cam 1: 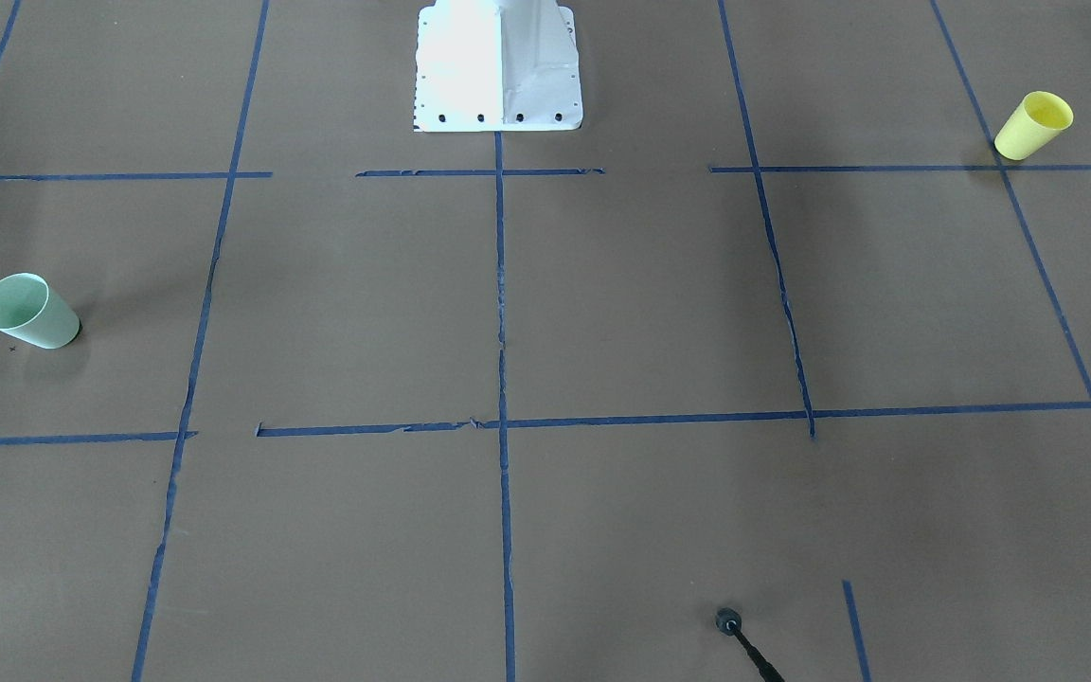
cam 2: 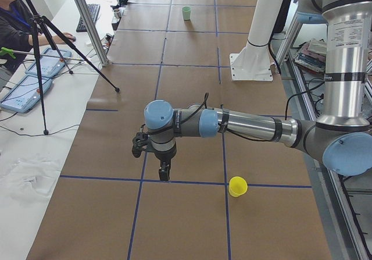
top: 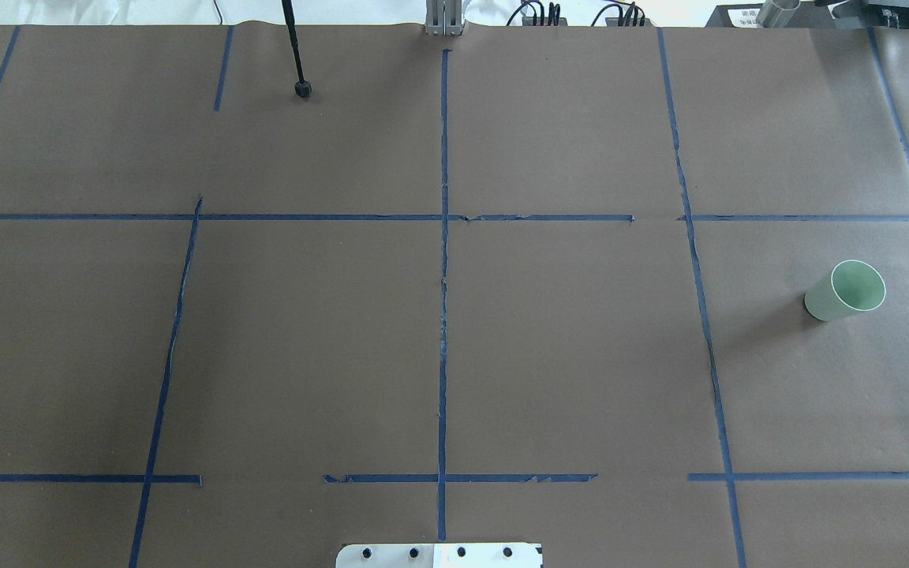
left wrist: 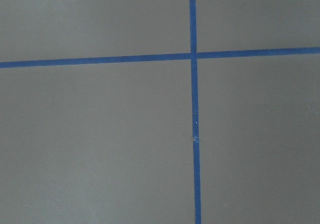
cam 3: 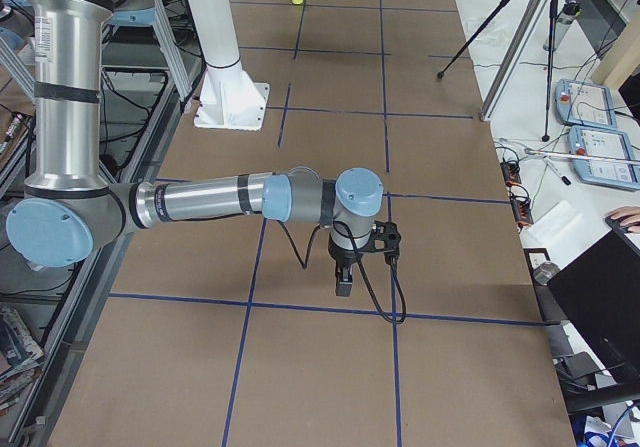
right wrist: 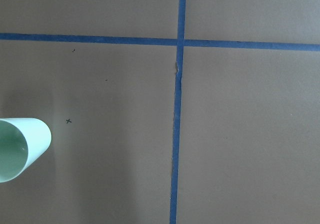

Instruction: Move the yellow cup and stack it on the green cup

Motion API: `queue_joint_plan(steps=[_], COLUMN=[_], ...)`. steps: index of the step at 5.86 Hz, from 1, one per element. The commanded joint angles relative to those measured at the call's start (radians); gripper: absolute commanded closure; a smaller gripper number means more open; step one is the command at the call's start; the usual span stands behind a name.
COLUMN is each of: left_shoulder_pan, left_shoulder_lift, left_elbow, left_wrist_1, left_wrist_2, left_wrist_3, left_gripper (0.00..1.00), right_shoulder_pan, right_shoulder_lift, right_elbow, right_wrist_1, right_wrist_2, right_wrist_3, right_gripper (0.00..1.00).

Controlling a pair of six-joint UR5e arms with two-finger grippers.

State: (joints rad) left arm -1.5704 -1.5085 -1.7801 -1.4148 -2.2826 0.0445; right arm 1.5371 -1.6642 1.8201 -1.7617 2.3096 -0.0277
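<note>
I see the yellow cup [cam 1: 1033,125] standing upright at the left end of the table [cam 1: 659,313], with the green cup [cam 1: 30,311] upright and well apart at the right end. My left gripper [cam 2: 165,173] hangs near the yellow cup, not touching it. My right gripper [cam 3: 343,285] hangs near the green one. I cannot tell whether either pincer is wide or narrow. The yellow cup looks light, thin and slick, so I'd pinch one wall at the rim, gently.

- Overhead exterior: from behind the robot base [top: 439,555], facing forward and down.
- Front-facing: opposite, steeply down; shares the green cup [cam 1: 31,313] with overhead.
- Side views: from either table [cam 2: 192,213] end, lengthwise.
- Wrist views: close, straight down.
</note>
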Motion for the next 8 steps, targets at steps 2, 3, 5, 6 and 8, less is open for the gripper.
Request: queue_joint_plan(steps=[2,3,5,6,8], left_shoulder_pan=[0.003,0.015,0.021,0.021,0.023], left_shoulder_lift=[0.001,0.002,-0.038,-0.039,-0.035], left_elbow=[-0.030,-0.042,-0.073,-0.065,-0.100], left_wrist_1=[0.010,0.008,-0.024,-0.023,-0.053], left_wrist_2=[-0.024,-0.041,-0.031,-0.041,-0.040], left_wrist_3=[0.000,-0.003,-0.009,-0.011,-0.006], left_gripper=[0.00,0.00,0.00,0.00,0.00], right_shoulder_pan=[0.000,0.000,0.000,0.000,0.000], right_shoulder_lift=[0.000,0.000,0.000,0.000,0.000], right_elbow=[-0.001,0.001,0.004,0.005,0.005], right_wrist_1=[-0.001,-0.001,0.001,0.001,0.001], right_wrist_2=[0.001,0.001,-0.001,-0.001,-0.001], right_wrist_3=[0.000,0.000,0.000,0.000,0.000], right_gripper=[0.00,0.00,0.00,0.00,0.00])
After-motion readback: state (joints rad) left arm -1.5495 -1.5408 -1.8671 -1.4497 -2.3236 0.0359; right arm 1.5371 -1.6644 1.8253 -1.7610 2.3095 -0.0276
